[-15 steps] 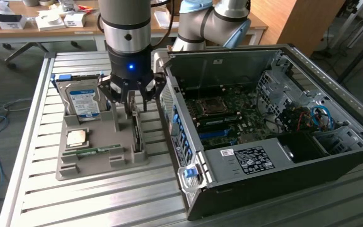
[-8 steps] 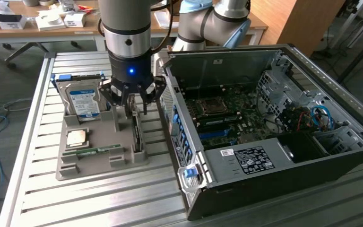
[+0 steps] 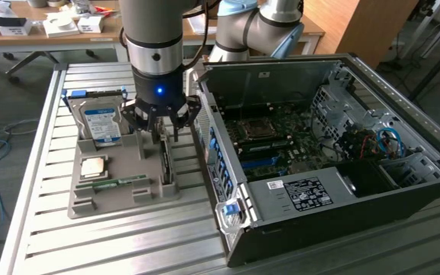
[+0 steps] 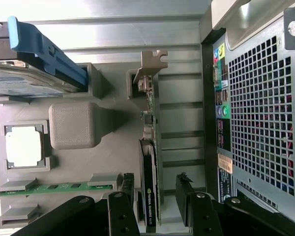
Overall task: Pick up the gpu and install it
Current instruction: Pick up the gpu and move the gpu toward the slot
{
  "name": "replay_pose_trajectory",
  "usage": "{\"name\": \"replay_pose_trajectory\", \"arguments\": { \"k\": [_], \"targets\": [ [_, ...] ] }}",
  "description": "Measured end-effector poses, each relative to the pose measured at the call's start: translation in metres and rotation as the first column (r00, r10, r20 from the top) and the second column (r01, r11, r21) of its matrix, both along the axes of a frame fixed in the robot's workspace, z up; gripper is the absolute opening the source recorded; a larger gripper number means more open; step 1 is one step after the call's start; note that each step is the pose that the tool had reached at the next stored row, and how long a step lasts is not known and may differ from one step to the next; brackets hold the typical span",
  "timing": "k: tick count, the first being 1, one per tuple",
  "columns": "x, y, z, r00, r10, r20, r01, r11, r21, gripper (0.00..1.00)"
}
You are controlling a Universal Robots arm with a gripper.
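Observation:
The gpu (image 3: 165,163) is a thin dark card standing on edge in a slot of the grey holder tray (image 3: 90,203), close to the computer case. In the wrist view the gpu (image 4: 150,191) runs lengthwise, with its pale metal bracket (image 4: 150,66) at the far end. My gripper (image 3: 161,130) hangs straight over the card's bracket-side half and is open. In the wrist view my gripper (image 4: 156,196) has one dark finger (image 4: 123,211) on each side of the card's edge, neither visibly touching it.
The tray also holds a hard drive (image 3: 101,120) with a blue-white label, a square processor (image 3: 94,166) and a green memory stick (image 3: 121,183). The open computer case (image 3: 403,189) lies at the exterior view's right, and its rear panel (image 4: 265,113) stands close beside the gpu.

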State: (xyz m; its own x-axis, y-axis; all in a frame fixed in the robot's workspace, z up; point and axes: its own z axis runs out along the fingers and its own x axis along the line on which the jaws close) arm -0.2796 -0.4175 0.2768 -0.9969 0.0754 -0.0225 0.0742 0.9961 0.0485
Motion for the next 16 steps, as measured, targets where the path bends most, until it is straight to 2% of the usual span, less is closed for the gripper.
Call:
{"name": "replay_pose_trajectory", "arguments": {
  "k": [16],
  "targets": [
    [0.0000,0.0000,-0.0058,1.0000,0.000,0.0001,0.000,1.0000,0.0001,0.47]
  ]
}}
